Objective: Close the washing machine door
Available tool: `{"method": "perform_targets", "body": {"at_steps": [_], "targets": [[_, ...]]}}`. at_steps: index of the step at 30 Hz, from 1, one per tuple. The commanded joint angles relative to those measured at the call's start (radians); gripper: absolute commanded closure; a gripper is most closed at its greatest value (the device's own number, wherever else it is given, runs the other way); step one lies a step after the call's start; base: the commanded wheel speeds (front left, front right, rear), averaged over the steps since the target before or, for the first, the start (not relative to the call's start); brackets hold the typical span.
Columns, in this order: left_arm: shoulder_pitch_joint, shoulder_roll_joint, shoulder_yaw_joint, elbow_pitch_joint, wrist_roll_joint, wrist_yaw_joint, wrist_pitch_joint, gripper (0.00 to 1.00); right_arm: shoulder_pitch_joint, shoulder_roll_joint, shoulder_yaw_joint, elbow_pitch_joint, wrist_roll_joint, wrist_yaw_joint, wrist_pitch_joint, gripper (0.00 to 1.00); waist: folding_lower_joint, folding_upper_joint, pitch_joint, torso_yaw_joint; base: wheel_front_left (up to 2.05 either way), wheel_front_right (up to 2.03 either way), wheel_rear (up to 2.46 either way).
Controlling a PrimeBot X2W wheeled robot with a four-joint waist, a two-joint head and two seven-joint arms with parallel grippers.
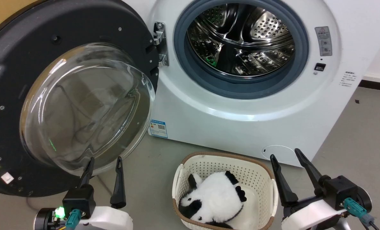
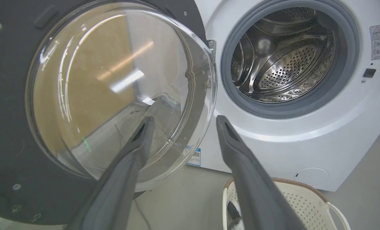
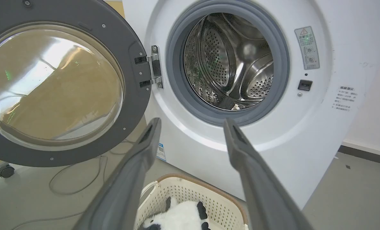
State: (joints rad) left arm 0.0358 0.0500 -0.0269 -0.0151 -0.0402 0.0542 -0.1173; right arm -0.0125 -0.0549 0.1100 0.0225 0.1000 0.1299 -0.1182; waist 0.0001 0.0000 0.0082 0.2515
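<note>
— What are the grippers doing?
— The left gripper has its fingers spread and holds nothing. Its tips sit just under the glass window; I cannot tell whether they touch it. The right gripper is also spread and empty, beside the basket.
— And the door?
— The washing machine door stands swung wide on its hinge, left of the washing machine, inner face toward the robot. The steel drum is exposed. A panda toy lies in the basket.
</note>
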Motion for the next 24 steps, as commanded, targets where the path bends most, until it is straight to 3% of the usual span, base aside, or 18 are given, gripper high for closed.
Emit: {"method": "perform_targets", "body": {"at_steps": [1, 24], "targets": [[0.01, 0.0, 0.0, -0.008, -0.006, 0.008, -0.011, 0.0, -0.018, -0.006, 0.01, 0.003, 0.016, 0.0, -0.01, 0.0, 0.0, 0.0, 0.003, 0.009, 0.0, 0.0, 0.0], [0.056, 0.0, -0.005, -0.062, -0.031, 0.056, -0.059, 0.0, -0.061, -0.017, 0.059, 0.035, 0.025, 0.001, -0.058, 0.0, 0.0, 0.0, 0.019, 0.114, 0.0, 0.0, 0.0]]}}
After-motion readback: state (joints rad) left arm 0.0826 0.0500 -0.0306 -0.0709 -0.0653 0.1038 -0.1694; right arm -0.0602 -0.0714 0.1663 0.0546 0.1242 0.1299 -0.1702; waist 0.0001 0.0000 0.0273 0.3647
